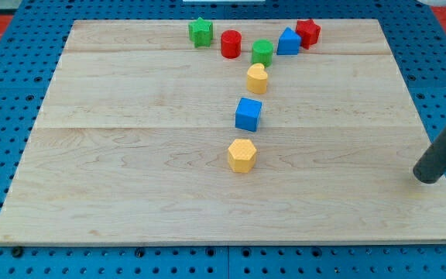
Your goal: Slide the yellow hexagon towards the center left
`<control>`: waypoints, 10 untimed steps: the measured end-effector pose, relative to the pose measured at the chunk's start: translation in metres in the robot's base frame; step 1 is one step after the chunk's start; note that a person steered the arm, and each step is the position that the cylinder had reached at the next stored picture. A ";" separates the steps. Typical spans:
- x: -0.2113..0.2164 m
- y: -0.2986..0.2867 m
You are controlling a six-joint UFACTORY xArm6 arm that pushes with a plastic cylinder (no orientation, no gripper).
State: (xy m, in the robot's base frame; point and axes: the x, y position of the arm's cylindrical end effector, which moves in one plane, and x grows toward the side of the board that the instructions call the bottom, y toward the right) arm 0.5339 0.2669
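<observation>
The pale wooden tabletop (130,170) lies on a blue perforated base (6,62); the yellow hexagon block (241,155) sits near the middle of it, slightly toward the near edge, standing apart from every other block; just beyond it, farther away, is the blue cube (248,114), and beyond that a second yellow block (257,78) whose shape I cannot make out; along the far edge runs a loose cluster: a green star-like block (200,32) at the left, then a red cylinder (231,43), a green cylinder (262,52) just beside the second yellow block, a blue block (288,41) with a peaked top, and a red star-like block (308,32) touching it at the right; the dark rod comes in from the right edge, and my tip (423,177) rests on the tabletop near its right side, well apart from the yellow hexagon block and from all the others; the arm carries no pincer, so there is nothing apart or together to report.
</observation>
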 end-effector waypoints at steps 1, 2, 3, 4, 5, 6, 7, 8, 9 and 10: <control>0.000 0.000; -0.006 -0.001; -0.047 -0.021; -0.061 -0.043; -0.058 -0.124; -0.008 -0.133; -0.001 -0.206; -0.043 -0.261; -0.088 -0.312; -0.081 -0.314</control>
State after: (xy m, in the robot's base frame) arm 0.4527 -0.0466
